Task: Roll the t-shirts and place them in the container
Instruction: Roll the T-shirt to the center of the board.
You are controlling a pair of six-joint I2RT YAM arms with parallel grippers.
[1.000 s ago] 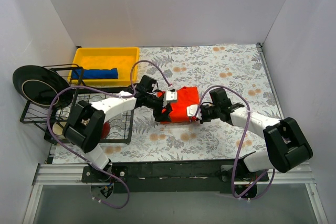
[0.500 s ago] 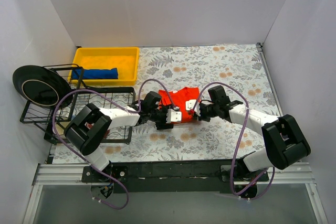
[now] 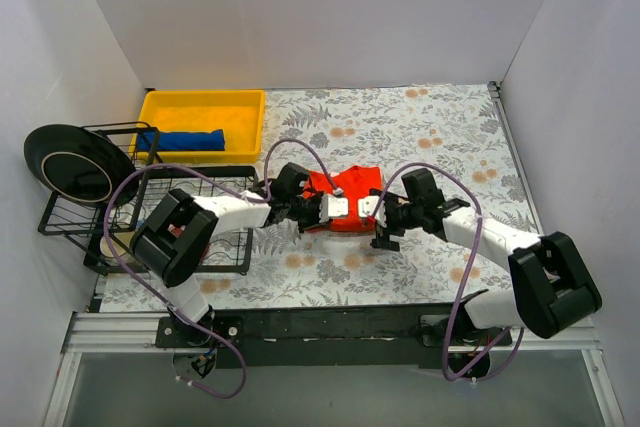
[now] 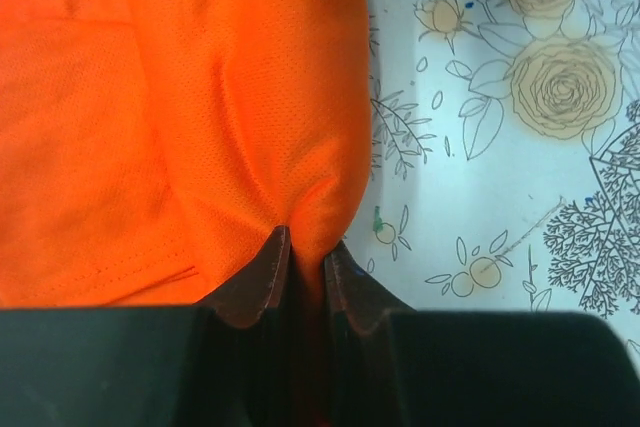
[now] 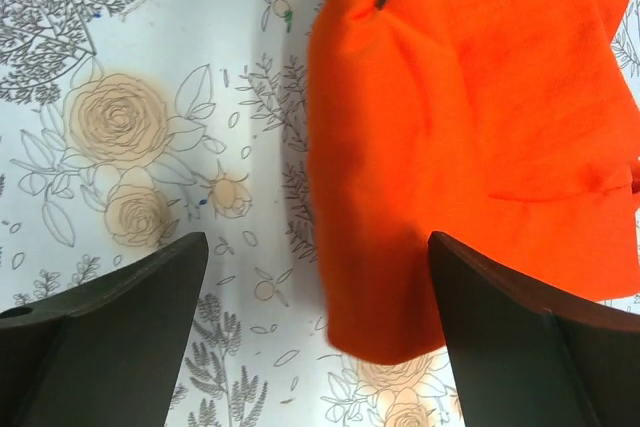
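The orange-red t-shirt (image 3: 347,190) lies bunched and partly folded on the flowered table cover, between my two grippers. My left gripper (image 3: 330,210) is at its near-left edge; in the left wrist view its jaws (image 4: 307,247) are shut on a pinched fold of the orange cloth (image 4: 200,97). My right gripper (image 3: 379,224) stands wide open at the shirt's near-right corner. In the right wrist view the corner of the shirt (image 5: 470,127) lies between the spread fingers (image 5: 130,297) without touching them. A royal blue t-shirt (image 3: 182,140) lies rolled in the yellow bin.
The yellow bin (image 3: 205,97) sits at the back left. A black wire rack (image 3: 195,209) stands left of the shirt, with a black round plate (image 3: 65,162) leaning on its far-left end. White walls close in the table on three sides.
My left gripper has shut on the shirt's edge. My right gripper has opened, let go of the cloth and drawn back slightly toward the near side.
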